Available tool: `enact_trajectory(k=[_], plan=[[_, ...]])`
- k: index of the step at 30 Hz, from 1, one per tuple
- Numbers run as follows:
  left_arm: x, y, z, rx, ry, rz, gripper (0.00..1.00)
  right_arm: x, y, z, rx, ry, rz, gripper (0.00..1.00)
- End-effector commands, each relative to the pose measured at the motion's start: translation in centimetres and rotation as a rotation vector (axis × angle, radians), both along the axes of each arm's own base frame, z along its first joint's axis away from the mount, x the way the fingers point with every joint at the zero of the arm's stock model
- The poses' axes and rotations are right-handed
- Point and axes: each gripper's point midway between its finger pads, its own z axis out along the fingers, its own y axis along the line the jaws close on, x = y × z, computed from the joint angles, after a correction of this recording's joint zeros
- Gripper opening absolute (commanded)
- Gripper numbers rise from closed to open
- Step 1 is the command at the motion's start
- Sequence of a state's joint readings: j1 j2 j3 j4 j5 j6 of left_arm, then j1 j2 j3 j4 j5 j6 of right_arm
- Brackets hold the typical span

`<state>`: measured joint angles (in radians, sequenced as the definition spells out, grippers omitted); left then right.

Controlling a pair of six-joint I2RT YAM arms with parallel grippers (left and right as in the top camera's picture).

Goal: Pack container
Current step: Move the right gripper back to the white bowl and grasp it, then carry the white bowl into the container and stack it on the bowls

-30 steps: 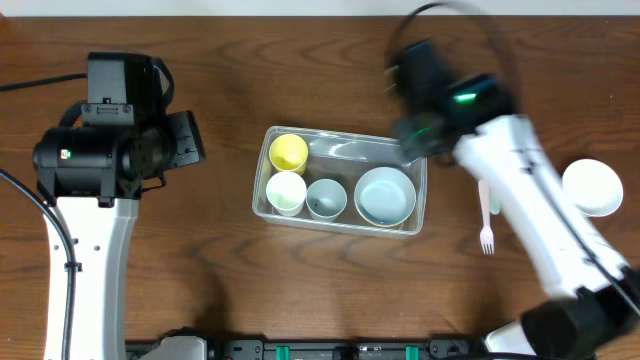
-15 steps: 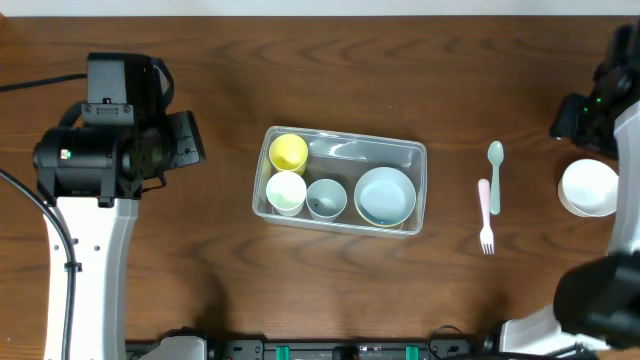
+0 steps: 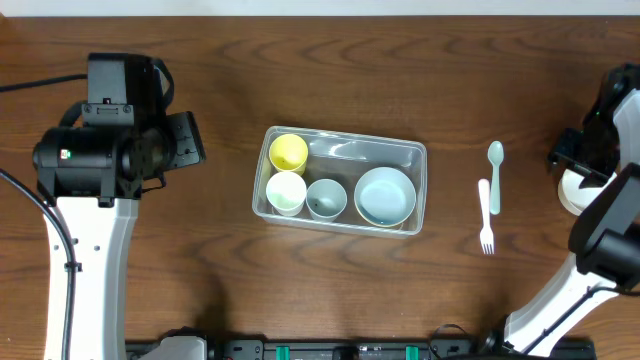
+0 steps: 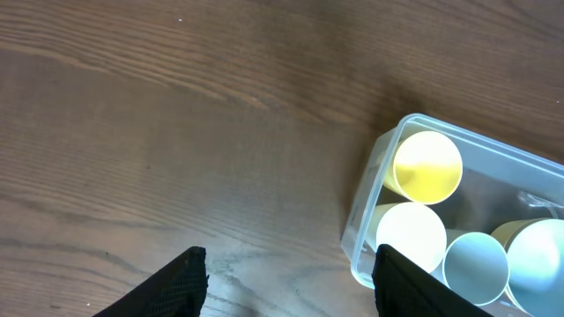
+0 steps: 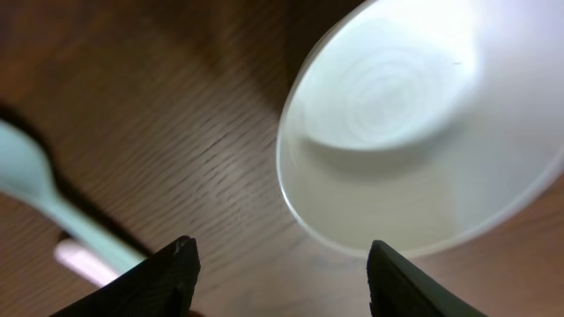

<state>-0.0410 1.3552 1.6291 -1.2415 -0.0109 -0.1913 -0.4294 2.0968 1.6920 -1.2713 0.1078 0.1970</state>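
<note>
White bowl (image 5: 423,123) clear beneath right claw (image 5: 282,280), half-hidden overhead

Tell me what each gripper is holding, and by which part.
Nothing. The left gripper is open over bare table beside the container; the right gripper is open above the white bowl.

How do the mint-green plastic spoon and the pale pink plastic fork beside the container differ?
Colour: the mint-green plastic spoon against the pale pink plastic fork. Pose: the spoon's bowl points away from the robot, the fork's tines toward it. Place: the spoon lies farther back than the fork. Both lie flat on the brown wooden table, handles side by side, outside the clear plastic container.
</note>
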Motion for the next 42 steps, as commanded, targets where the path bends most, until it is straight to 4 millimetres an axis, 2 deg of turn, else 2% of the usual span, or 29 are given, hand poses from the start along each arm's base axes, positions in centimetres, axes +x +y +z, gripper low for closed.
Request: enact_trajectory(k=[1, 3, 5, 10, 14, 18, 20, 22, 24, 28, 31, 33, 35, 37, 42], plan=[[0.1, 0.3, 0.2, 0.001, -0.002, 0.019, 0.61, -0.7, 0.2, -1.9, 0.036, 0.056, 0.004, 0.6], [0.1, 0.3, 0.2, 0.002, -0.002, 0.019, 0.61, -0.9, 0.3, -2.5, 0.047, 0.077, 0.004, 0.51], [0.1, 0.3, 0.2, 0.001, -0.002, 0.019, 0.61, -1.1, 0.5, -3.0, 0.057, 0.092, 0.003, 0.33], [0.0, 0.3, 0.1, 0.001, 0.002, 0.019, 0.61, -1.2, 0.5, -3.0, 0.059, 0.097, 0.003, 0.01], [0.0, 0.3, 0.1, 0.001, 0.001, 0.019, 0.61, -1.2, 0.7, -3.0, 0.07, 0.095, 0.002, 0.01], [0.0, 0.3, 0.1, 0.002, 0.002, 0.019, 0.61, -0.4, 2.1, -2.3, 0.14, 0.044, 0.027, 0.01], [0.0, 0.3, 0.1, 0.002, 0.002, 0.019, 0.61, 0.3, 2.9, -1.0, 0.159, -0.008, 0.058, 0.01], [0.0, 0.3, 0.1, 0.002, 0.001, 0.019, 0.61, 1.3, 3.7, 1.2, 0.159, -0.084, 0.092, 0.01], [0.0, 0.3, 0.1, 0.002, 0.002, 0.019, 0.61, 2.7, 4.9, 4.4, 0.165, -0.193, 0.15, 0.01], [0.0, 0.3, 0.1, 0.002, 0.002, 0.02, 0.61, 4.8, 9.4, 12.2, 0.174, -0.452, 0.347, 0.01], [0.0, 0.3, 0.1, 0.002, 0.001, 0.02, 0.61, 4.8, 14.1, 17.0, 0.148, -0.586, 0.534, 0.01], [0.0, 0.3, 0.1, 0.001, 0.002, 0.019, 0.61, 4.2, 17.6, 19.2, 0.142, -0.637, 0.668, 0.01], [0.0, 0.3, 0.1, 0.001, 0.002, 0.019, 0.61, 3.3, 21.5, 20.5, 0.143, -0.663, 0.808, 0.01], [0.0, 0.3, 0.1, 0.001, 0.002, 0.019, 0.62, 2.6, 24.2, 20.6, 0.141, -0.652, 0.891, 0.01], [0.0, 0.3, 0.1, 0.002, 0.002, 0.019, 0.61, -0.2, 31.5, 18.6, 0.202, -0.561, 1.091, 0.01]])
